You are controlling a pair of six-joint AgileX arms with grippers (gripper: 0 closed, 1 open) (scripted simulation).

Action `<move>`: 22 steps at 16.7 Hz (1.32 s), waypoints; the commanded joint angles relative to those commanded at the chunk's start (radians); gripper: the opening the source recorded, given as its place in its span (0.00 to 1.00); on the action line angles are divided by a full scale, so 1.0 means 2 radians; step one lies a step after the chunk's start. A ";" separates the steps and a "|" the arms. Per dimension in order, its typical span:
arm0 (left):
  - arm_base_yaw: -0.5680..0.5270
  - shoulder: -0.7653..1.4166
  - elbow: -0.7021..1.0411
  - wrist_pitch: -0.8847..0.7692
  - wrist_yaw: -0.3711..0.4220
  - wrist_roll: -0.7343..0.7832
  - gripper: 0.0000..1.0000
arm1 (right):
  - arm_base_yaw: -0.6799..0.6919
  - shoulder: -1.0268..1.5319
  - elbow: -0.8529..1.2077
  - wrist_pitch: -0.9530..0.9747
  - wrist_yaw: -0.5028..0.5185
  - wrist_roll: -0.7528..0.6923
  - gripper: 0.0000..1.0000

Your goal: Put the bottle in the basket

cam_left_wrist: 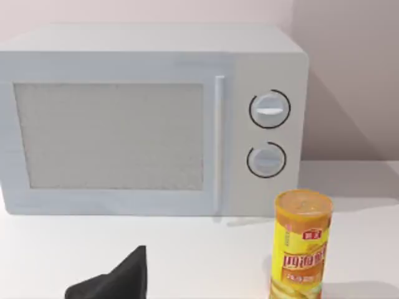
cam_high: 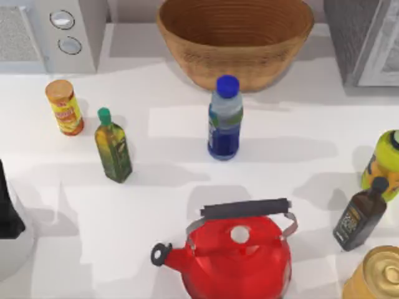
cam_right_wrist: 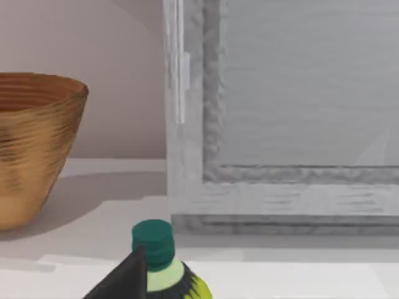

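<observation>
Top view: bottle [cam_high: 225, 118], clear plastic, round blue cap, blue-green label, blue lower part; upright on the table [cam_high: 174, 131], just in front of the basket [cam_high: 235, 38], a wide light-brown wicker bowl. Left arm [cam_high: 9, 208] at the left edge.

Left wrist view: microwave [cam_left_wrist: 149, 118], yellow canister [cam_left_wrist: 300, 244]; jaws' state cannot be told.

Right wrist view: basket, green-capped bottle [cam_right_wrist: 156, 249]; jaws' state cannot be told.
</observation>
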 joint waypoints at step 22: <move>-0.185 0.702 0.239 0.514 0.098 0.004 1.00 | 0.000 0.000 0.000 0.000 0.000 0.000 1.00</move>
